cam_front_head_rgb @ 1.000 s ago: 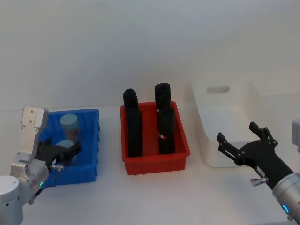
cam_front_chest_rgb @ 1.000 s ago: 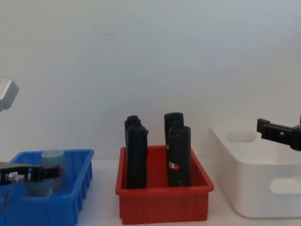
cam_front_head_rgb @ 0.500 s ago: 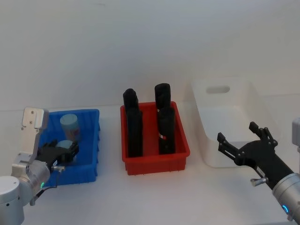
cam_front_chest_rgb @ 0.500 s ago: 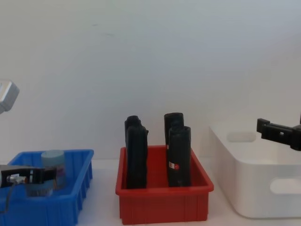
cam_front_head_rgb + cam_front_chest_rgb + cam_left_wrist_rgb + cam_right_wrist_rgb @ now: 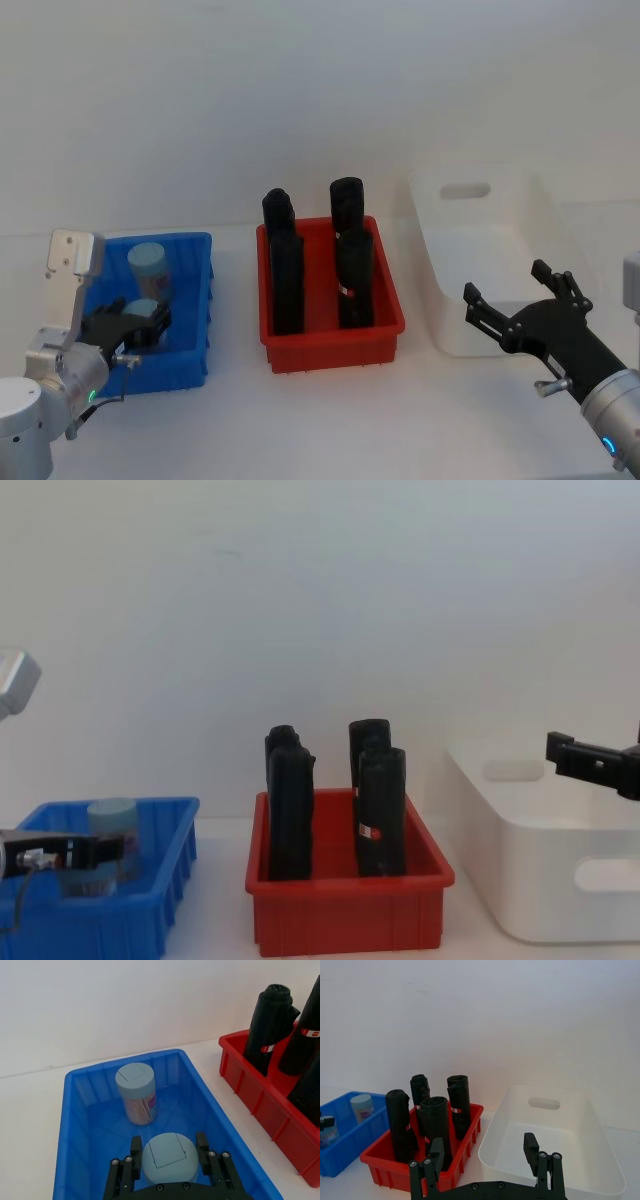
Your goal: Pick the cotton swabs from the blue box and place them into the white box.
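If it is held too high on its lid, the near swab tub (image 5: 168, 1160), pinched by the left gripper (image 5: 167, 1141) in the blue box (image 5: 175, 372), could be dropped, or the second tub (image 5: 136, 1091) at 12 o'clock knocked. Black rolls (image 5: 287, 285) are held in the red tray (image 5: 330, 350). The white box (image 5: 470, 235) at 3 o'clock is empty, with the right gripper (image 5: 505, 280) spread before it.

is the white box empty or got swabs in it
Empty: the white box shows a bare floor; both cotton swabs sit in the blue box.
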Robot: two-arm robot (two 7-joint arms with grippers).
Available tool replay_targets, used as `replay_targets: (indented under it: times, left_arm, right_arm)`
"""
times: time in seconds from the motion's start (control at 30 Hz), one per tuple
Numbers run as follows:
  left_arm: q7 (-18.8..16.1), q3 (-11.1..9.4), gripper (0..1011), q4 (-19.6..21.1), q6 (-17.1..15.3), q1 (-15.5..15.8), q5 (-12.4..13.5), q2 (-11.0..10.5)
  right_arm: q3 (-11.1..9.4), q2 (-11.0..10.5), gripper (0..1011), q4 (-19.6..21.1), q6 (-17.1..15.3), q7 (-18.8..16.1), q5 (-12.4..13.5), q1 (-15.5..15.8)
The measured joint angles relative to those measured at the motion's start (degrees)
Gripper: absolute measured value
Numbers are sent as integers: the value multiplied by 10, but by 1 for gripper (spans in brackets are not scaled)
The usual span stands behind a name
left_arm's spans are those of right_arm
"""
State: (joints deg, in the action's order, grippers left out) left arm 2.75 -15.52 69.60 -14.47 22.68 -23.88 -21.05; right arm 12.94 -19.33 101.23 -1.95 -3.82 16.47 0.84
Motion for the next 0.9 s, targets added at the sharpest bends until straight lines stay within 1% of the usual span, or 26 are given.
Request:
replay_targets:
  times: [0.23, 0.47, 0.5, 0.67, 0.9]
  left_arm:
    - [0, 5, 653, 27, 6, -4, 7, -5]
    - [10, 11, 653, 65, 6, -4, 22, -14]
    - [14, 13, 653, 75, 4, -3, 26, -16]
    - [30, 16, 653, 100, -4, -1, 35, -21]
    - [66, 21, 653, 137, -30, 6, 42, -30]
  right_arm:
    - [0, 0, 1002, 0, 0, 0, 0, 0]
    - [0, 0, 1002, 0, 0, 0, 0, 0]
    - [0, 0, 1002, 0, 0, 0, 0, 0]
    - [0, 0, 1002, 0, 0, 0, 0, 0]
    - [0, 0, 1002, 0, 0, 0, 0, 0]
